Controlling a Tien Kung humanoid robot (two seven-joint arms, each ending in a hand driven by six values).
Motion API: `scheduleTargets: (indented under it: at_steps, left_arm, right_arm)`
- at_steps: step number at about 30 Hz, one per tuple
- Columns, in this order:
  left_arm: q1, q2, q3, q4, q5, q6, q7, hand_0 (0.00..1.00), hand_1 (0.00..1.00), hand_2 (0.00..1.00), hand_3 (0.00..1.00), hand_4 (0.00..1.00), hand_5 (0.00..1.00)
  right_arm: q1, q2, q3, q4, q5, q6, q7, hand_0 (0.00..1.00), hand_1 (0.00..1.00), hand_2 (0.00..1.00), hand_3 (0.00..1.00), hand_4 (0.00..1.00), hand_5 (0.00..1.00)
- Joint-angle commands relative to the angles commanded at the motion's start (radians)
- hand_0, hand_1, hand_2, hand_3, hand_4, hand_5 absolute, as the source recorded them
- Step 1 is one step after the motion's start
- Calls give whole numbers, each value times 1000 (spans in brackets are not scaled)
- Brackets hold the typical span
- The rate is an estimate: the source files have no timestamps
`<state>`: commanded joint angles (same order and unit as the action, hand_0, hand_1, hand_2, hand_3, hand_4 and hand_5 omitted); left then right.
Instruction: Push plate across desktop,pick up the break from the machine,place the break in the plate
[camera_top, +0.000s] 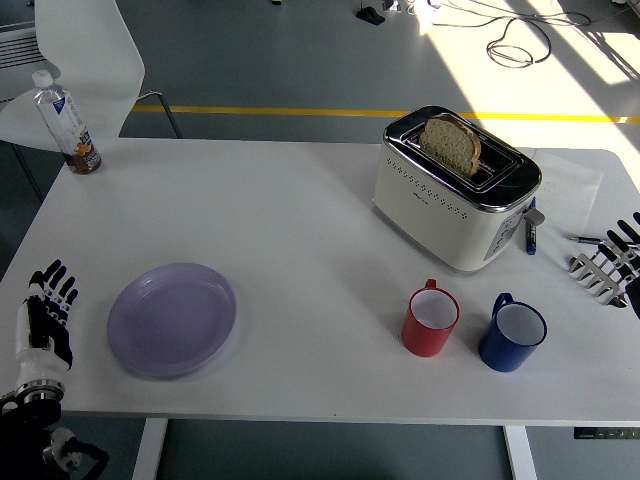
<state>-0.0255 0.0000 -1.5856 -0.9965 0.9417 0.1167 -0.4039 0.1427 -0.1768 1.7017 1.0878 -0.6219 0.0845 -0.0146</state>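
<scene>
A lavender plate (172, 319) lies on the white table (300, 220) at the front left. A cream and chrome toaster (455, 190) stands at the back right, with a slice of bread (451, 144) sticking up out of its slot. My left hand (45, 320) is at the table's left edge, left of the plate and apart from it, fingers spread and empty. My right hand (610, 262) is at the right edge, right of the toaster, fingers spread and empty.
A red mug (431, 321) and a blue mug (512, 335) stand in front of the toaster. A water bottle (67, 124) stands at the back left corner. A pen (531, 234) lies beside the toaster. A white chair (75, 70) stands behind the table.
</scene>
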Motion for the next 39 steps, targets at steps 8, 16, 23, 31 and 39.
scheduleTargets:
  at_steps: [8, 16, 23, 31, 39]
  left_arm:
    - [-1, 0, 22, 8, -2, -10, 8, 882, 886, 913, 815, 519, 998]
    - [-7, 0, 53, 9, -8, -17, 11, 878, 883, 912, 814, 521, 998]
    - [-12, 0, 81, 11, -15, -19, 12, 876, 880, 910, 813, 522, 998]
    - [-18, 0, 110, 17, -21, -23, 12, 875, 880, 911, 813, 522, 998]
    - [-22, 0, 125, 18, -24, -27, 13, 870, 878, 909, 811, 522, 998]
  right_arm:
    - [-1, 1, -1, 0, 0, 0, 0, 781, 738, 743, 742, 467, 818]
    - [3, 2, 1, 0, -1, 0, 0, 780, 737, 743, 742, 467, 819]
    - [7, 2, 3, 0, -1, 0, 1, 781, 737, 742, 742, 467, 817]
    - [8, 3, 5, 1, -1, 0, 1, 780, 737, 742, 742, 467, 818]
    - [8, 3, 8, 0, 0, 0, 1, 780, 737, 742, 742, 468, 821]
